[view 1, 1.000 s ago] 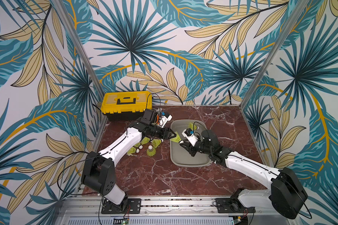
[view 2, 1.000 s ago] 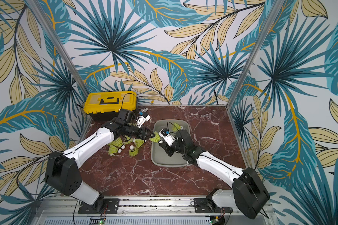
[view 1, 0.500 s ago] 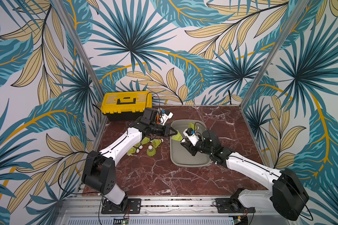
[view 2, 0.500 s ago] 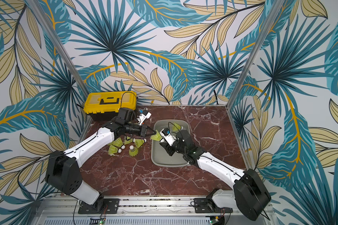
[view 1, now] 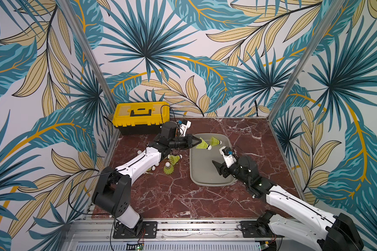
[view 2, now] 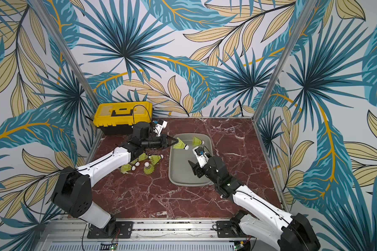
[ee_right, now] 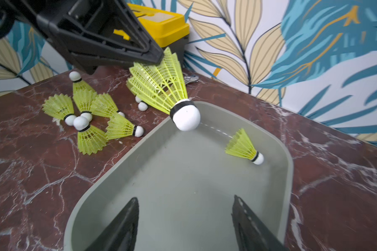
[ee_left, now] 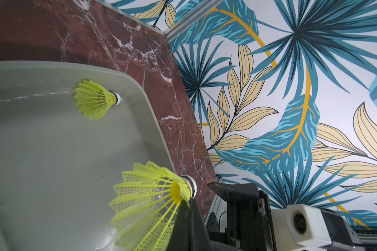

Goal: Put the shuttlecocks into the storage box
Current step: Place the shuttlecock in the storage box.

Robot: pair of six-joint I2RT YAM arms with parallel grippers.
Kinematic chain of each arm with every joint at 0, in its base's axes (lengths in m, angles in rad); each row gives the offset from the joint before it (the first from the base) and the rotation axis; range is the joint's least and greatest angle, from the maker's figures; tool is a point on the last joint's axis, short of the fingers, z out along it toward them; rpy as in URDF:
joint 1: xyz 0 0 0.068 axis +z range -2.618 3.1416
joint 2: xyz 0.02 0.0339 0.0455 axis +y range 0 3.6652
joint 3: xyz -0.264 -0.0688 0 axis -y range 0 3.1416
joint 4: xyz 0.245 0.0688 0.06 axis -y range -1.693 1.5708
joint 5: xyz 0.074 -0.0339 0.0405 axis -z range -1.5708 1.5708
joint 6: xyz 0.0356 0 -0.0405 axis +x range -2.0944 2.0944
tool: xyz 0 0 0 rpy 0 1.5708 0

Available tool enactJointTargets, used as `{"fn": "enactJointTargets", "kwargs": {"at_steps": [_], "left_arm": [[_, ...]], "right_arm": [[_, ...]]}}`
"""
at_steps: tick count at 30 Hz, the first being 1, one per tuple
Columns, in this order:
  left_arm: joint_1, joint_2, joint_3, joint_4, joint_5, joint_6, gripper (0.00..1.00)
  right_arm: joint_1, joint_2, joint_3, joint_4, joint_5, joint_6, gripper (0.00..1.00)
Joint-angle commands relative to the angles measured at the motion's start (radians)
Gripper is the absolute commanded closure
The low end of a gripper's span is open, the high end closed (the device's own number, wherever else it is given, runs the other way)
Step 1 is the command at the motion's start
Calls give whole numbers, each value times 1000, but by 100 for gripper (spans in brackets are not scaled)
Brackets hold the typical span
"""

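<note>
Inside one storage box (ee_right: 183,178), one shuttlecock (ee_right: 243,146); above it, another shuttlecock (ee_right: 161,84)

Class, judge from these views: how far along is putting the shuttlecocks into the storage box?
Done: one shuttlecock lies in the storage box. In hand: the left gripper pinches a second shuttlecock by its skirt above the box; the right gripper is open and empty. Left: a cluster of shuttlecocks on the table.

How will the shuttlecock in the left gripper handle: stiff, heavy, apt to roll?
The held shuttlecock is open mesh: probably light, springy under the left gripper. Dropped in the storage box, the cone may roll.
</note>
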Motion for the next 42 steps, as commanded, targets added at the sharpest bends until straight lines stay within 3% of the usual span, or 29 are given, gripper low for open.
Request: {"fn": "enactJointTargets", "kwargs": {"at_steps": [1,9,28,42], "left_arm": [[-29,58,-13,112,-114,-82,100],[-88,208,47,179,-191,-179,100],[-171,462,183,224,-372,-295,100],[-184,567,271,226,-401,-335,100]], "right_arm": [[2,-81,-40,4,166,69,32],[2,-207,-47,-97,323,71,32],[1,-319,-81,-150,356,72,32],[2,-324,-89,-160,373,65,31]]}}
